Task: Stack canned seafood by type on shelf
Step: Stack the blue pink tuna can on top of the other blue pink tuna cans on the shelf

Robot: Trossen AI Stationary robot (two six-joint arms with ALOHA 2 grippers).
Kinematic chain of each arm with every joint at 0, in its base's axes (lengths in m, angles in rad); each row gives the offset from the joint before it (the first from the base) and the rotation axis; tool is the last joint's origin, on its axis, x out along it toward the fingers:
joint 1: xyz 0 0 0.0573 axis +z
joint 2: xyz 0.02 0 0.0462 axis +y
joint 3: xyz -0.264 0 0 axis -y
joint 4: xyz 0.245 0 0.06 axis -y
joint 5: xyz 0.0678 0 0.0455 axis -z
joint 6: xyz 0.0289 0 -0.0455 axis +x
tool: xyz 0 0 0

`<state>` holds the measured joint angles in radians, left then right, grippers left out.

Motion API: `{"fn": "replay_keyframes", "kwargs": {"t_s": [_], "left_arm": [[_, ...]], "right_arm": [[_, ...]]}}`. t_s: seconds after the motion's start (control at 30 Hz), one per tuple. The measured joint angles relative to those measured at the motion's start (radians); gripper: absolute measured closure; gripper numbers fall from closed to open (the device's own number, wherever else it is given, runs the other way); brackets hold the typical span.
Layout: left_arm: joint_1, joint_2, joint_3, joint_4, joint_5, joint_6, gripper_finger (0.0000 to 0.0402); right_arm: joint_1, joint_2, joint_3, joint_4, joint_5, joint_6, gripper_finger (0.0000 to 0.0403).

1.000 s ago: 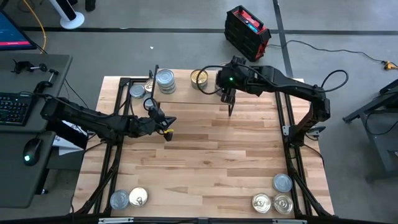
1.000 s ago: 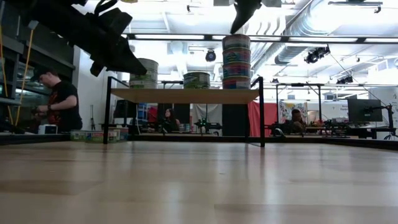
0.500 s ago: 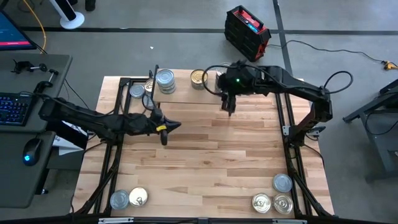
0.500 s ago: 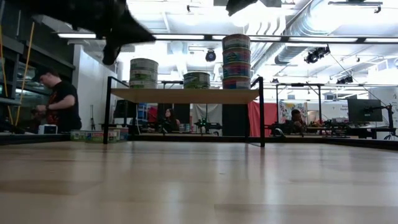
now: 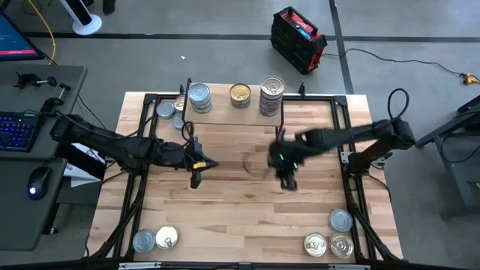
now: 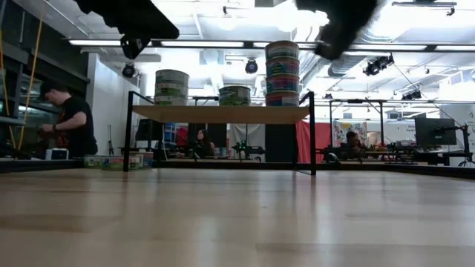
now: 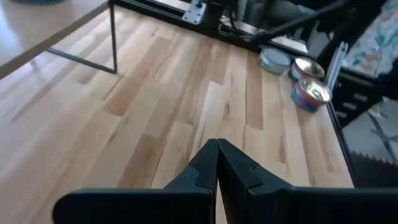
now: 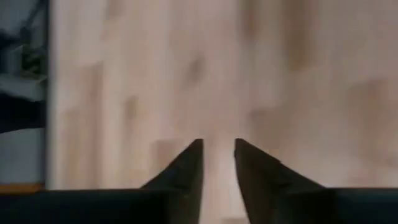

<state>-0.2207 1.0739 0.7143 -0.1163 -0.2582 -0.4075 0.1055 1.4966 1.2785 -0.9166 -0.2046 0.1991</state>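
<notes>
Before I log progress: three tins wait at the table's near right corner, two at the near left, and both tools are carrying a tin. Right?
Not quite: neither the left tool nor the right tool carries a tin, as both wrist views show. The tin counts at the corners stand.

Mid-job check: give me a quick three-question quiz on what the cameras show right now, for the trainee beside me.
1. True or false: the left claw is gripping a tin.
2. In the low view, which stack on the shelf is tallest? A) the left one B) the middle one C) the right stack
3. Fill in: ___ loose tins sit at the table corner in the high view's lower right.

Key: 1 false, it is shut and empty; 2 C; 3 three.
</notes>
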Motion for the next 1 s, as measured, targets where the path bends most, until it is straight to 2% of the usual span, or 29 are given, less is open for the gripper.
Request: {"fn": "replay_keyframes", "kwargs": {"t_s": [0.13,0.3,0.43,0.53,0.7,1.0], "left_arm": [[-0.010,0.040,0.000,0.043,-0.028,-0.055,0.0401],[-0.010,0.161,0.000,0.257,-0.001,-0.069,0.0401],[-0.019,0.291,0.006,0.459,0.041,-0.067,0.0402],[-0.041,0.378,0.052,0.458,0.043,-0.039,0.0402],[-0.099,0.481,0.173,0.312,0.043,0.047,0.0401],[-0.148,0.509,0.203,0.261,0.035,0.119,0.0401]], "right_arm": [[0.159,-0.121,-0.244,0.196,-0.050,0.288,0.0393],[0.409,-0.225,-0.432,0.408,-0.070,0.696,0.0391],[0.599,-0.219,-0.476,0.532,-0.060,0.869,0.0401],[0.692,-0.170,-0.465,0.571,-0.057,0.908,0.0401],[0.768,-0.039,-0.417,0.610,-0.082,0.878,0.0403],[0.757,0.167,-0.285,0.429,-0.076,0.824,0.0403]]}}
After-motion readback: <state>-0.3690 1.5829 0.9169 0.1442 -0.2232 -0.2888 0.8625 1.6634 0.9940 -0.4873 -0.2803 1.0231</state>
